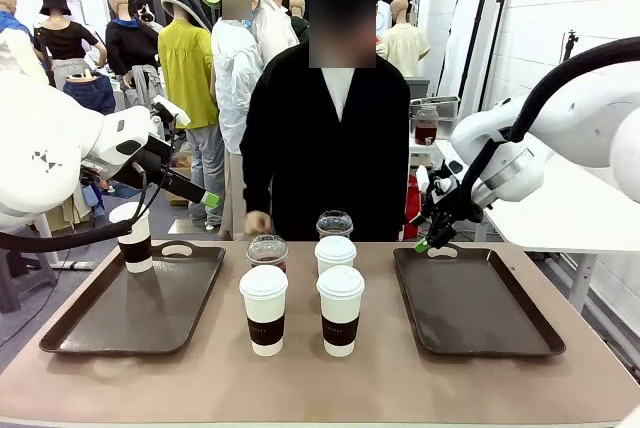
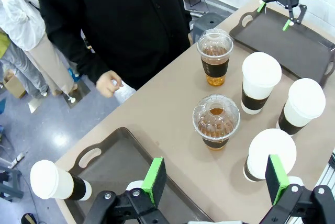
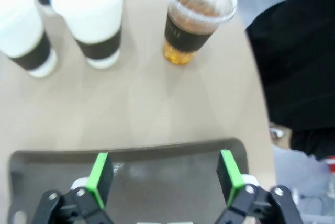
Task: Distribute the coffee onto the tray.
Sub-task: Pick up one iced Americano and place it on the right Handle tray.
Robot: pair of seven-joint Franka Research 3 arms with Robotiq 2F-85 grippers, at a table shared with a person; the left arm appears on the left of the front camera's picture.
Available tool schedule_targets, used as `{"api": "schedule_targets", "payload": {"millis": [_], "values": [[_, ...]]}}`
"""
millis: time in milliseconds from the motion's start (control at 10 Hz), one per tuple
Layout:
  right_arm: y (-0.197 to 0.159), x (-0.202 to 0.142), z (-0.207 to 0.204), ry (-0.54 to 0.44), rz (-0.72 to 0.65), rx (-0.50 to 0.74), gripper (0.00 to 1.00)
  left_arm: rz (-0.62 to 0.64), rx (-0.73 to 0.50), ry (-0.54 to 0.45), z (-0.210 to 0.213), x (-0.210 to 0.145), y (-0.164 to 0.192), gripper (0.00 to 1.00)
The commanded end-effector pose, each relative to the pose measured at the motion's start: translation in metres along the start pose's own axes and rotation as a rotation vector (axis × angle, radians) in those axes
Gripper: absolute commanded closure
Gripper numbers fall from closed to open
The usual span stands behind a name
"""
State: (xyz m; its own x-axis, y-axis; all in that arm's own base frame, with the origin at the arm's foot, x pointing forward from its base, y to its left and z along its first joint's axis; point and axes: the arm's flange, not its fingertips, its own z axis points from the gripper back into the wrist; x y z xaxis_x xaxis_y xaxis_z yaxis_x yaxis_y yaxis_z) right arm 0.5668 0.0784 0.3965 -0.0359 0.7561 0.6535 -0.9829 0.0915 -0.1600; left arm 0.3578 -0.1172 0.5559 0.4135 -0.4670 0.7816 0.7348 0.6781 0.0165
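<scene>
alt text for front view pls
Five coffee cups stand mid-table between left tray and right tray; a sixth cup stands on the left one's far corner. Left gripper and right gripper hang open; a person stands behind.

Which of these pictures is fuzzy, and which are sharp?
Right wrist view: blurry throughout, the white cups and brown drink smeared. Front view: sharp and evenly lit, faint shadows beside the cups. Left wrist view: crisp, with small glints on the clear dome lids.

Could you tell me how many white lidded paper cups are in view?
4. One cup stands in the left tray, far left corner; three on the table in the middle: two in front, one behind the right one. None seems hidden.
</scene>
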Motion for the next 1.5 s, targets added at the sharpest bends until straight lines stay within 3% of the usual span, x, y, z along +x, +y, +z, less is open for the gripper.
{"api": "schedule_targets", "payload": {"millis": [0,200,500,1100,1400], "values": [[-0.007,-0.021,-0.016,-0.163,0.008,0.01,0.0,0.003,-0.013,0.003,0.001,-0.001,0.001,0.0],[-0.013,-0.038,-0.03,-0.288,-0.001,0.04,0.0,0.003,-0.013,0.003,0.001,-0.001,0.001,0.0],[-0.018,-0.043,-0.032,-0.286,-0.016,0.088,0.0,0.003,-0.013,0.003,0.001,-0.001,0.001,0.0],[-0.011,-0.047,-0.036,-0.29,-0.024,0.064,0.0,0.003,-0.013,0.003,0.001,-0.001,0.001,0.0],[-0.033,-0.051,-0.059,-0.402,-0.011,0.077,0.0,0.003,-0.013,0.003,0.001,-0.001,0.001,0.0]]}}
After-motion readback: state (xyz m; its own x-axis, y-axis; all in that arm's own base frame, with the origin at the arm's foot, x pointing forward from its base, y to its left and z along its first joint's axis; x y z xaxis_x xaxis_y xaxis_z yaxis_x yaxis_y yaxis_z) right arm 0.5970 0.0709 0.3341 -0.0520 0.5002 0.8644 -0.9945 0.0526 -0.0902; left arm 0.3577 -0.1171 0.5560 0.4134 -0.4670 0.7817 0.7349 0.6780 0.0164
